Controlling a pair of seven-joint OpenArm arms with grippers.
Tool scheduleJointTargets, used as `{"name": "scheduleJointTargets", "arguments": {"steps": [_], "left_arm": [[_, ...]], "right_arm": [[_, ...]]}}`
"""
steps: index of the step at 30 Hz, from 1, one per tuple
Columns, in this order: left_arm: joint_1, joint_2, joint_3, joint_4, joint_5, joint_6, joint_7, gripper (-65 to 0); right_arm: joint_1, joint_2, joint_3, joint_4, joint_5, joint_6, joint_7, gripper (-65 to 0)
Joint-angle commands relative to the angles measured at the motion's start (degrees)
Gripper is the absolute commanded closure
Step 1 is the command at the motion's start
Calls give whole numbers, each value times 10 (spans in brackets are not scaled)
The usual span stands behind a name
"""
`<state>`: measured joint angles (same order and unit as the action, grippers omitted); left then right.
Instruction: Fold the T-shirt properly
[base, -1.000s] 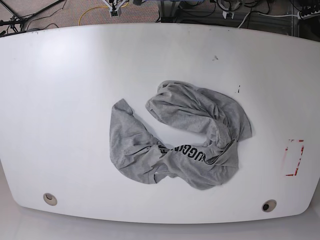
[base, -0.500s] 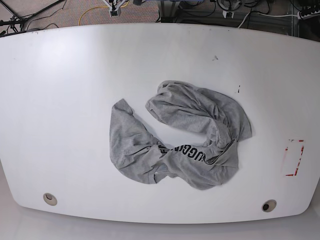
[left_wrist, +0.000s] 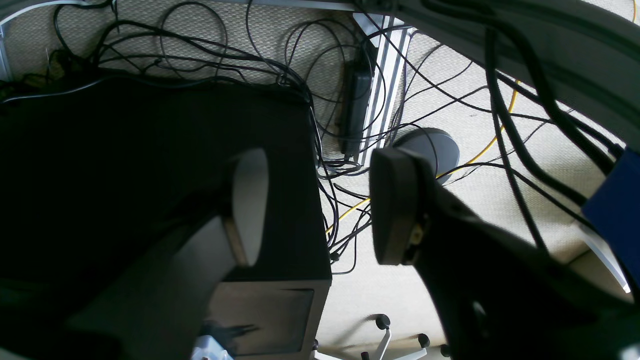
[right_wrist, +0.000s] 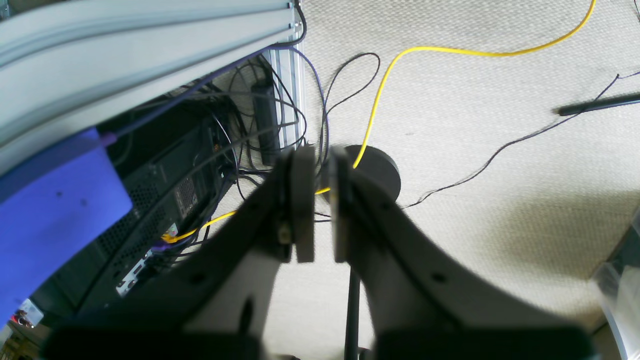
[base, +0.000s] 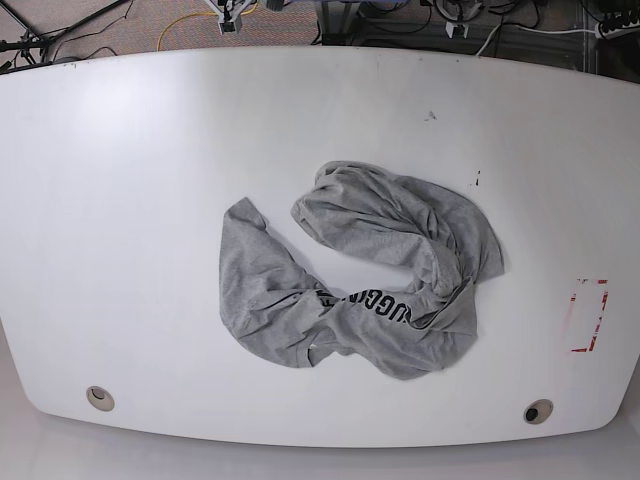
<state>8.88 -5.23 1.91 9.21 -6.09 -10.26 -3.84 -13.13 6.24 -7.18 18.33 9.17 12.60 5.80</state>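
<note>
Crumpled cloth is all that lies on the white bench (base: 120, 180): one T-shirt (base: 355, 270), light grey, heaped near the middle and a little toward the near edge. It curls in a rough ring, bare bench showing through the gap, and a strip of black lettering (base: 372, 305) peeks out along a twisted fold. Nothing has been flattened, so I'd say the folding has not begun; the shirt will first need spreading out.

Neither arm shows over the bench. Both wrist cameras look down at carpet and tangled cables, which suggests to me that the arms are parked off the edge, out of the way. The left tool (left_wrist: 320, 205) stands with its two jaws well apart and nothing between them. The right tool (right_wrist: 318, 200) has its two jaws drawn almost together, only a thin slit left, gripping nothing.

One red-edged marking (base: 588, 315) sits near the bench's side, well apart from the shirt.
</note>
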Motion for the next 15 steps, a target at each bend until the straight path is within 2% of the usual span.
{"name": "scheduleJointTargets", "arguments": {"steps": [1,15], "left_arm": [[11,3,0,2,0,0,3,-310],[4,-5,5,1,3,0,2,-299]], "right_arm": [[-7,1,2,2,-2,2,4,-44],[14,-7,-2,-1,0,-2,4,-48]]}}
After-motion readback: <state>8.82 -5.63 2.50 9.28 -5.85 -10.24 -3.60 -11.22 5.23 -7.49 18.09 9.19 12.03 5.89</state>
